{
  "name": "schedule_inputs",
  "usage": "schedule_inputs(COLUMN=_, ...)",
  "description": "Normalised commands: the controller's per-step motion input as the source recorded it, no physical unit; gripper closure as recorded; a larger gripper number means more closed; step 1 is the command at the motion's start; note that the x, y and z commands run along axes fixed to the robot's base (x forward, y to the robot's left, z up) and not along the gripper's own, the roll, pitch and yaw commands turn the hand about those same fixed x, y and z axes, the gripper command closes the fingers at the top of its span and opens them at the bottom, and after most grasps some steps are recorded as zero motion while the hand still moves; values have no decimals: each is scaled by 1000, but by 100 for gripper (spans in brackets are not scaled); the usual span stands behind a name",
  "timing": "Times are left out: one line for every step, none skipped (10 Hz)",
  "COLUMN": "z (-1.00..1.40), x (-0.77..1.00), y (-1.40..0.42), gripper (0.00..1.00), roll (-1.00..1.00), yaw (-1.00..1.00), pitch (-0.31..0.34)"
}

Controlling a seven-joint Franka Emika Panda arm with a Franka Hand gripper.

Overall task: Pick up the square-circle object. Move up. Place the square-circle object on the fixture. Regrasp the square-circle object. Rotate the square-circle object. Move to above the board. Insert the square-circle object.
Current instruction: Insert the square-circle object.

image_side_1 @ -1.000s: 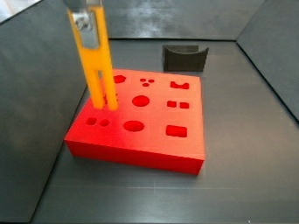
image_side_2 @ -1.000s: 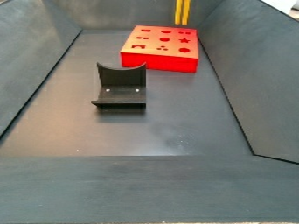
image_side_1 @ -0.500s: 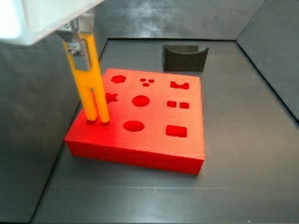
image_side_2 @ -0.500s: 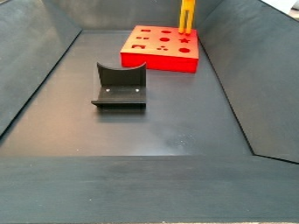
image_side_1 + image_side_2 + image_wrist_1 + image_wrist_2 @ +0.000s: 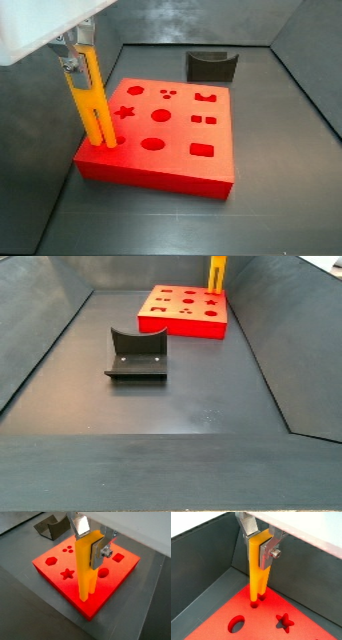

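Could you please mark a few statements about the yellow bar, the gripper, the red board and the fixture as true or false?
1. The gripper is shut on the square-circle object. True.
2. The square-circle object lies flat on the board. False: it stands upright, its lower end at a corner hole.
3. The fixture holds the object. False: it stands bare, apart from the board.
4. The board has a star-shaped hole. True.
5. The gripper hangs over the fixture. False: it is above the board's corner.
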Motion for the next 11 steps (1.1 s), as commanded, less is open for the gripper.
schedule_inputs(z=-340, x=6, y=154, gripper=100, roll=21, yaw=-91, pitch=0)
schedule_inputs(z=-243, x=0, y=246, gripper=100, roll=24, yaw=-129, pitch=1)
schedule_inputs(z=-209, x=9, y=226, gripper=100, roll=23, yaw=-100, pitch=0)
schedule_inputs(z=-194, x=57, y=203, gripper=100, roll=21, yaw=-91, pitch=0)
schedule_inputs(z=-257, x=114, y=6, gripper=100, roll=33, yaw=-74, pitch=-39)
schedule_inputs(z=-286, x=203, y=-3, gripper=100, roll=46, yaw=-126, pitch=-74)
schedule_inputs(z=-226, x=166, y=-89, gripper=100, roll=44, yaw=-129, pitch=-73)
schedule_inputs(z=-214, x=203, y=-140, gripper=100, roll=36, yaw=-131, pitch=-96)
schedule_inputs(z=-220, x=249, y=-100, gripper=100, roll=34, yaw=-143, pitch=-101)
schedule_inputs(z=-194, x=31, y=-57, gripper=100, roll=34, yaw=-46, pitch=0)
schedule_inputs(z=-206, x=0, y=0, gripper=100, roll=23, yaw=0, pitch=0)
